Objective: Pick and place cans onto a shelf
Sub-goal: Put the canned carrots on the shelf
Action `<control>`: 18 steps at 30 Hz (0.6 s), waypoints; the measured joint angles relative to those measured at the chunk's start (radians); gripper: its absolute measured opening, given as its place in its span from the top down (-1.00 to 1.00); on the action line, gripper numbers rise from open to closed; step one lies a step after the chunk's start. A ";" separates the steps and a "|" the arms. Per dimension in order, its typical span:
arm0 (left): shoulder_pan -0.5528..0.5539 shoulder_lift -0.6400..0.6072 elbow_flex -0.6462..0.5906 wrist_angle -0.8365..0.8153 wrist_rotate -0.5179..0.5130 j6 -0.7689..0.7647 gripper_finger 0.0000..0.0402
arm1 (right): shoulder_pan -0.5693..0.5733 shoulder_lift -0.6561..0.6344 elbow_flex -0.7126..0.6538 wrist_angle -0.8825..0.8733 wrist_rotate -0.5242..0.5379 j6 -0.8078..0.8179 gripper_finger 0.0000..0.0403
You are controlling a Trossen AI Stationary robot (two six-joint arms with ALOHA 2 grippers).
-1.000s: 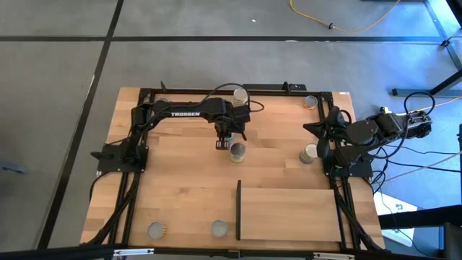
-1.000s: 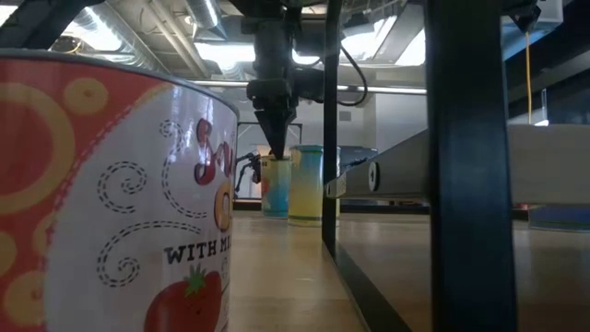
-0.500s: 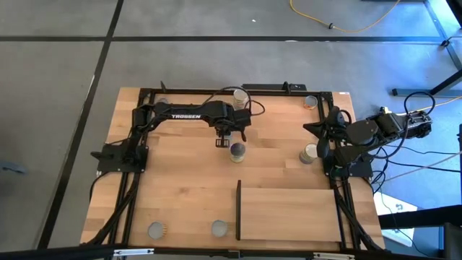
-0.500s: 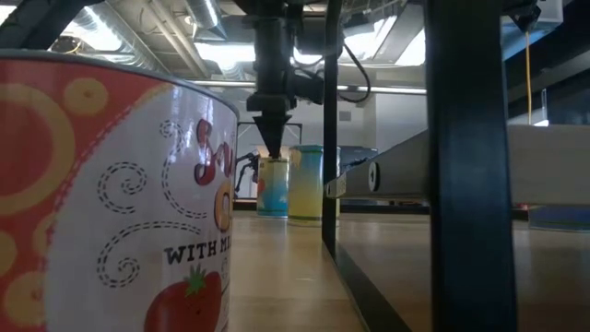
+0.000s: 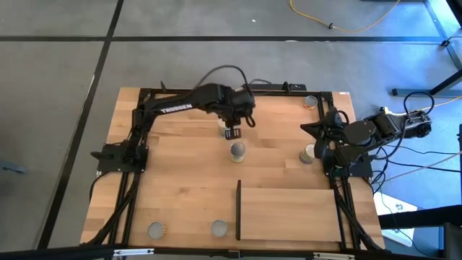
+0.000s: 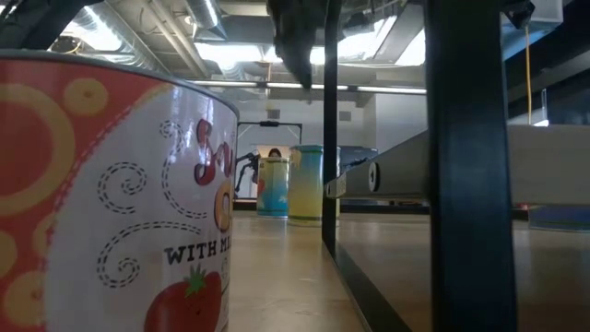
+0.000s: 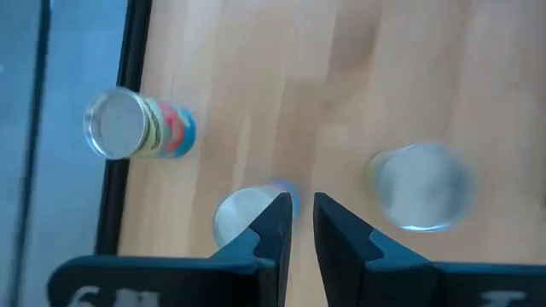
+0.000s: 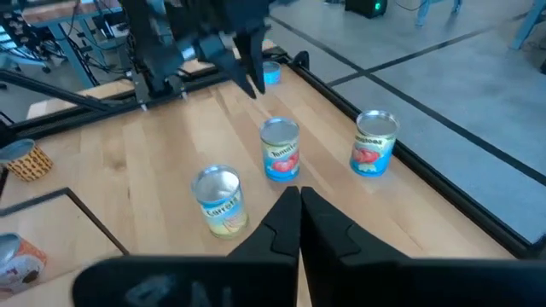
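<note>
Cans (image 8: 280,149) are my job, and none stands on the shelf (image 5: 289,217) yet. Its light panel lies bare, with the black upright edge (image 5: 238,209) on one short side.

Closest to the shelf, just past that edge, sits the near tin (image 5: 219,229), with the outer tin (image 5: 155,230) farther out. Farther from the shelf, about mid-table, stands the middle can (image 5: 237,150).

My left pincer (image 5: 232,133) hangs just beyond it, on the side away from the shelf and well above the wood. Its fingers stand only a narrow slit apart and hold nothing.

The side can (image 5: 309,153) is about as far from the shelf, just beside my right pincer (image 8: 299,194), which waits closed and empty. Farthest from the shelf is the corner can (image 5: 310,102). In my left wrist view a hidden tin (image 7: 235,217) shows partly behind my fingers.

The risks, as I judge them:
- **Narrow slit:** it looks narrower than any can, so coming down like this would put a fingertip on a lid and tip or shove the can.
- **Hidden tin:** it is so nearly under my left pincer that a sideways sweep lower down could knock it.
- **Black edge:** a can carried low toward the shelf could strike it and slip.
- **Right arm:** it sits close to the side can, so reaching there risks a clash.
</note>
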 joint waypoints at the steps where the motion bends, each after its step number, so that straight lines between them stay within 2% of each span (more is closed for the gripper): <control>1: 0.000 0.000 0.040 -0.021 0.014 -0.009 0.77 | -0.002 0.016 0.011 0.003 0.000 -0.009 0.97; 4: -0.003 -0.006 0.135 -0.083 0.025 -0.050 0.77 | -0.023 0.083 0.074 0.005 -0.005 -0.032 0.97; 8: -0.008 -0.101 0.083 -0.083 0.012 -0.097 0.77 | -0.083 0.199 0.199 -0.009 -0.041 -0.105 0.97; 18: -0.038 -0.254 0.081 -0.121 0.008 -0.201 0.77 | -0.262 0.496 0.511 -0.264 -0.360 -0.283 0.97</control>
